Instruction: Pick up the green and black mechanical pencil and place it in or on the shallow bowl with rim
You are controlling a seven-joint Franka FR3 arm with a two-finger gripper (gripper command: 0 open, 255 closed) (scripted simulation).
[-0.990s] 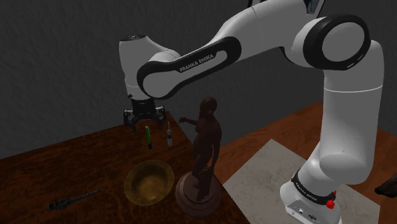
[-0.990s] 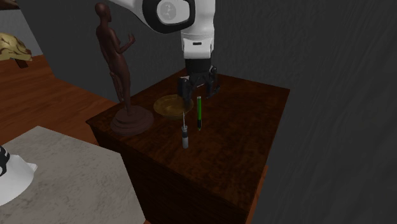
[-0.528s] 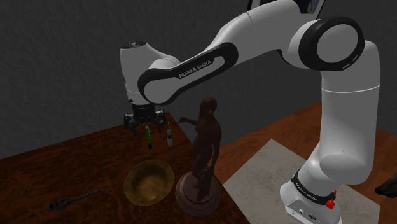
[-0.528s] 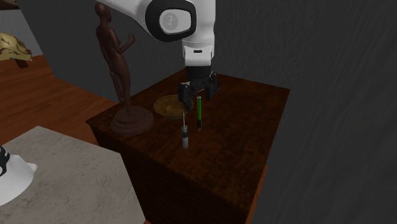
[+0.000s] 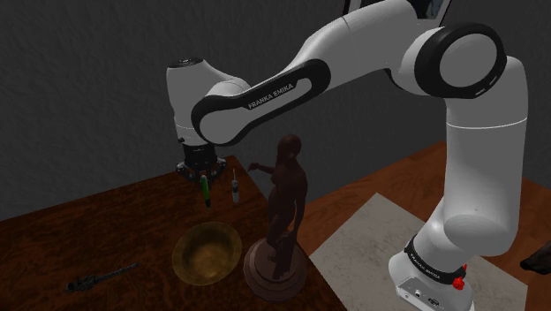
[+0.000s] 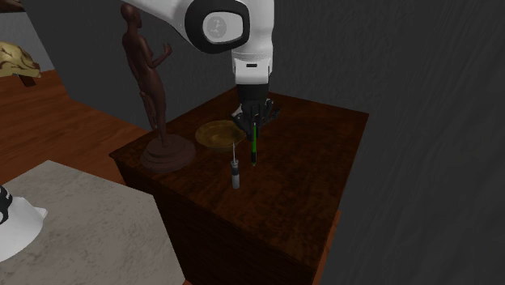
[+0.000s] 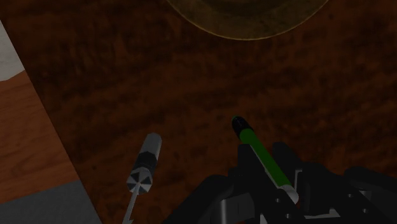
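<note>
Tool [image 6: 253, 121] closed round pencil [image 7: 261, 153]; wrist view shows clasp

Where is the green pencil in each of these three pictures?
Shoulder view: the pencil lies left of centre, above the bowl.
Second exterior view: the pencil is near the centre, just right of the bowl.
Wrist view: the pencil lies beside the grey tool, with its black tip toward the bowl.
Shared landmark: the bowl.
</note>
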